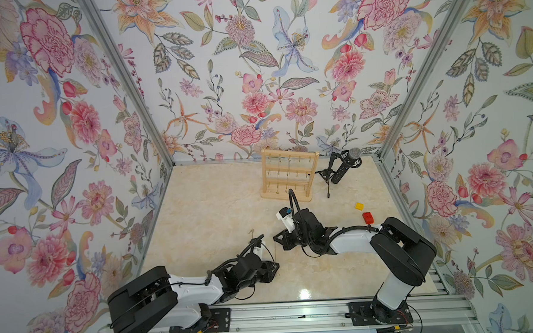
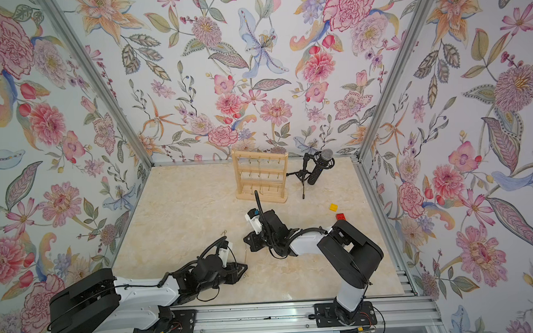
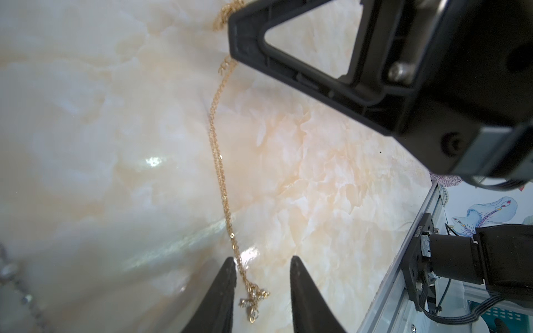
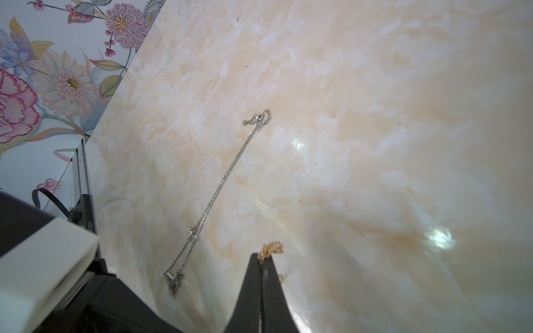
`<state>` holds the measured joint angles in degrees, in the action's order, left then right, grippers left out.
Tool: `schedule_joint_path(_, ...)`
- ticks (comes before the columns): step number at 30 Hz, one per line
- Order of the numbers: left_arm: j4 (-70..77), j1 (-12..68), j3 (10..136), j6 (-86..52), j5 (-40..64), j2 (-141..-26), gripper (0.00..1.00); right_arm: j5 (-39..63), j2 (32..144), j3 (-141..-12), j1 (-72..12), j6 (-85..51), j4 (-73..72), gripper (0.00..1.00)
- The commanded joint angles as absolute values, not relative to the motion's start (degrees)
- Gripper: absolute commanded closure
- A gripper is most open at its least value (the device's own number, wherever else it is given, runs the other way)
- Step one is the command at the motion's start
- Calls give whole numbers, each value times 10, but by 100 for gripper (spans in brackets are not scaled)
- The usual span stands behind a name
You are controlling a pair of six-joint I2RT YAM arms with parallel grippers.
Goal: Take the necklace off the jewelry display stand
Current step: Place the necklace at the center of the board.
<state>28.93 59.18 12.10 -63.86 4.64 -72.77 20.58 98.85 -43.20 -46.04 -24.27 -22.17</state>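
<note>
The light wooden jewelry display stand (image 1: 312, 176) (image 2: 282, 175) stands at the back of the table, with thin chains hanging on its pegs. A gold necklace (image 3: 219, 161) is off the stand and stretched low over the table. My right gripper (image 4: 262, 259) (image 1: 275, 238) is shut on its clasp end (image 4: 271, 248). The cross pendant (image 3: 254, 299) lies between the open fingers of my left gripper (image 3: 262, 265) (image 1: 277, 266), and the chain runs along one fingertip (image 3: 229, 268). In both top views the gold chain (image 1: 275, 253) (image 2: 246, 257) spans the two grippers.
A silver necklace (image 4: 222, 184) (image 3: 17, 285) lies flat on the marble table to the left of the grippers. A black microphone on a tripod (image 1: 345, 167) stands right of the stand. A yellow brick (image 1: 359, 206) and a red brick (image 1: 368, 217) lie at the right.
</note>
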Motion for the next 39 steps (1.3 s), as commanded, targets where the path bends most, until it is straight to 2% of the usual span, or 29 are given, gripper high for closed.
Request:
schedule_joint_path(1, 265, 600, 139, -631, 25, -736, 66, 209, 1003, -448, -454, -241, -233, 100)
schedule_joint_path(27, 107, 629, 226, -595, 5, -778, 73, 216, 1062, -462, -434, -249, -248, 100)
schedule_joint_path(31, 83, 633, 244, -590, 6, -794, 80, 217, 1068, -464, -433, -250, -249, 100)
schedule_joint_path(39, 64, 639, 253, -588, 1, -795, 85, 218, 1080, -467, -430, -251, -254, 100)
